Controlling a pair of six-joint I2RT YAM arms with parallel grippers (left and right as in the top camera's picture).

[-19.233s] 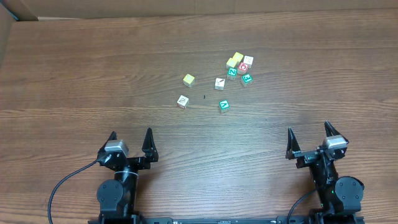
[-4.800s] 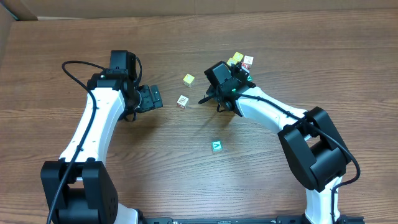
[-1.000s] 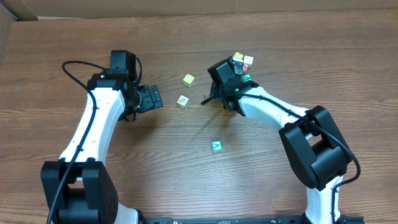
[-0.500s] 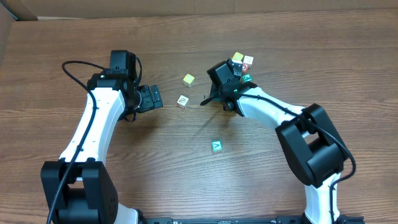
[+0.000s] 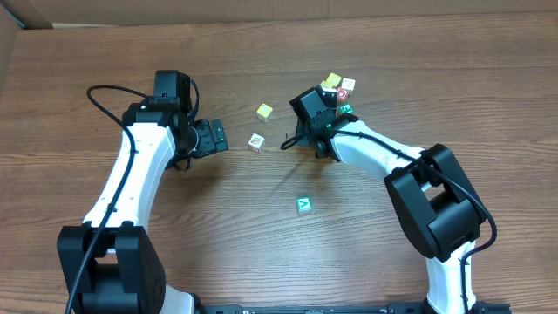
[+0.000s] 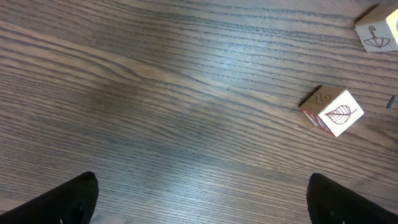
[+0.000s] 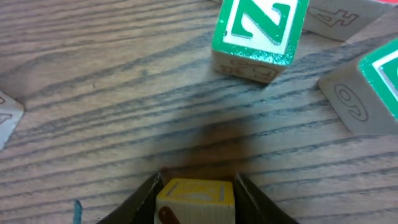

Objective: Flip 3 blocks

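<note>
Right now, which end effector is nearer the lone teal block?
Right. The right end effector hangs up-table of the lone teal block, slightly image-right of it in the overhead view. The left end effector is farther, up and image-left past the leaf block.

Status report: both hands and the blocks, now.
Left hand open, empty, leaf block ahead. Right hand around yellow-edged block. Teal block lies apart. Green Z block close ahead of right hand.

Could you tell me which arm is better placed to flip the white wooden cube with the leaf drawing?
Left. The open left gripper sits beside that white wooden leaf cube, nothing between them, while the right gripper is occupied, fingers around a pale wooden cube with a reddish mark.
</note>
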